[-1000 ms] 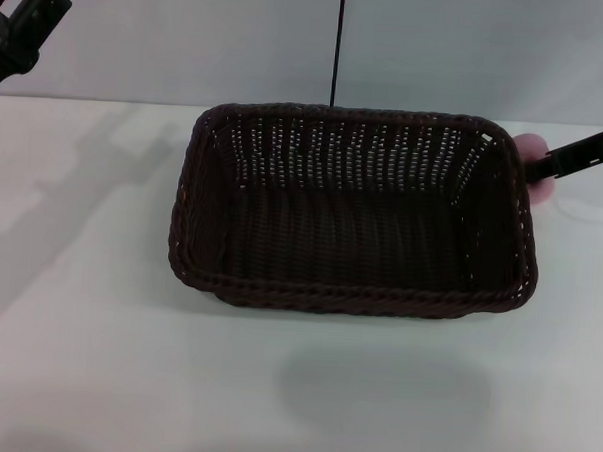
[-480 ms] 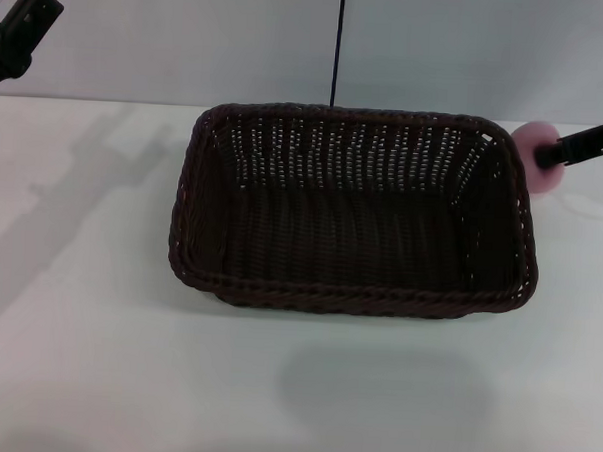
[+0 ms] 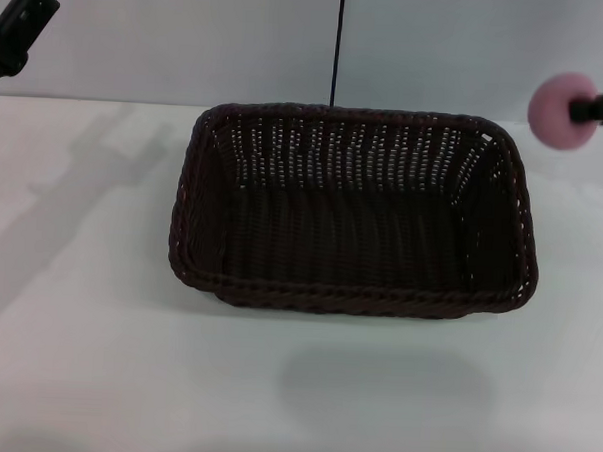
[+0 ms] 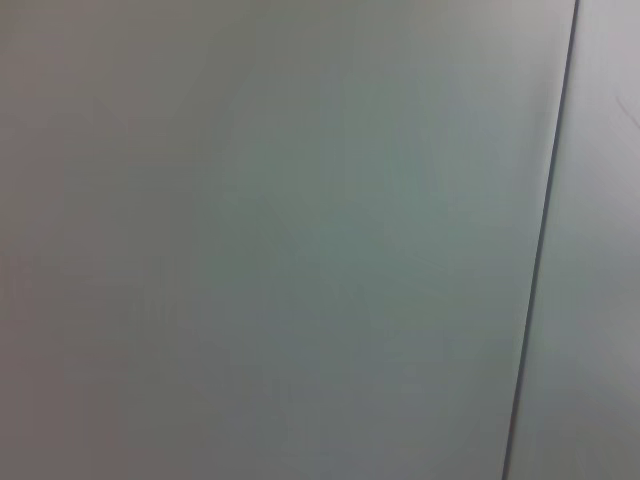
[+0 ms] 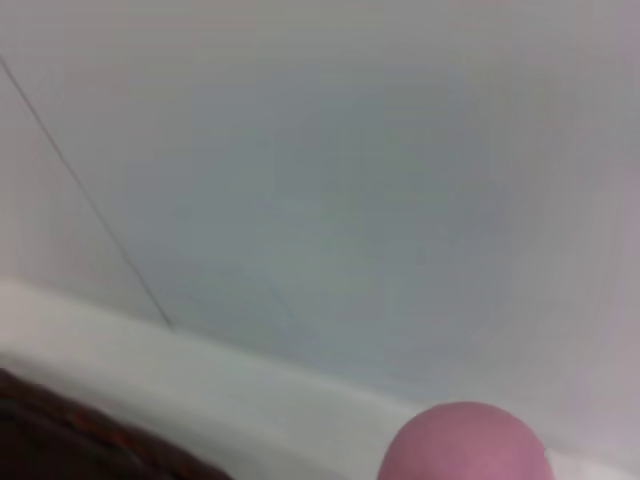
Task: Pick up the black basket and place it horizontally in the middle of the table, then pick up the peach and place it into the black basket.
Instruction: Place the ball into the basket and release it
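Black basket (image 3: 352, 210) sits flat on the table (image 3: 77, 326), long side running left to right, roughly mid-table and nearer the far edge than the near one. Open side up, interior empty; braided rim and slatted far wall plainly visible. A dark corner of the same basket (image 5: 90, 440) shows in the right wrist view.

Peach (image 3: 559, 111) is off the tabletop, held in the air beyond the basket's far right corner, above the far edge of the table toward its right side and seen against the pale wall (image 3: 469, 53). Not over the basket opening; clear of the rim. In the right wrist view the peach (image 5: 465, 445) shows as a rounded pink top, with wall and the table's far edge behind it.

Right gripper (image 3: 587, 106): one dark finger crosses the peach's right side, gripper closed on the fruit and carrying it. Rest of the arm runs out of view to the right.

Left gripper (image 3: 18, 23): raised above the far left corner of the table, well apart from the basket, idle. Its fingers stand open. Left wrist view shows only wall and a thin dark vertical line (image 4: 540, 250)
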Robot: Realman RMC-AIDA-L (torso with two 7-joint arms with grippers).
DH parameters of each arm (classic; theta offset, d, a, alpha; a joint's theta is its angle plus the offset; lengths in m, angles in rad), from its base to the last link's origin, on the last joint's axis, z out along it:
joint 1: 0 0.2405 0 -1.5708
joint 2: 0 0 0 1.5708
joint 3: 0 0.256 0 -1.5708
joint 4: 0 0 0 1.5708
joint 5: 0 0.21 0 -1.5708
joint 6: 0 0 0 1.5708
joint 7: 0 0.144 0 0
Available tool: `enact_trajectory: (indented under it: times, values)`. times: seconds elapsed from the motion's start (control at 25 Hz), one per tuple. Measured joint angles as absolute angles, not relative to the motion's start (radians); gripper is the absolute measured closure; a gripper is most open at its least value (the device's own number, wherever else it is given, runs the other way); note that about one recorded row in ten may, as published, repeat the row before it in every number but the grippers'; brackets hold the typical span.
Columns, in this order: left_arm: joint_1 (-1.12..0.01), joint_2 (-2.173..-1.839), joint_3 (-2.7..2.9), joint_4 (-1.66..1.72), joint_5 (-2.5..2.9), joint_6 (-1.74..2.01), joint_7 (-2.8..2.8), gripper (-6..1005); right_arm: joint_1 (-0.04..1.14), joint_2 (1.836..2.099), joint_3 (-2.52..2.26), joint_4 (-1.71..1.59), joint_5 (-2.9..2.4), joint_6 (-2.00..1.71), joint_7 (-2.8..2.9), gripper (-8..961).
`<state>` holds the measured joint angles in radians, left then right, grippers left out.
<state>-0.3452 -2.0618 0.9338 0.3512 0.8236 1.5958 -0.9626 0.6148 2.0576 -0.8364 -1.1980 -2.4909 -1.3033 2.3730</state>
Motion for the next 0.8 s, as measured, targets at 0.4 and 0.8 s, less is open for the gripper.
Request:
enact_trajectory:
  times: [0.4, 0.8]
  values:
    - [-0.336, -2.062, 0.927, 0.351, 0.824, 1.596, -0.965, 306, 0.530, 2.059, -0.845, -1.342, -2.016, -1.460, 2.245, 854]
    - [-0.331, -2.062, 0.926, 0.350, 0.824, 1.600, -0.969, 306, 0.640, 2.053, -0.922, -1.148, -2.065, -1.486, 2.223, 811]
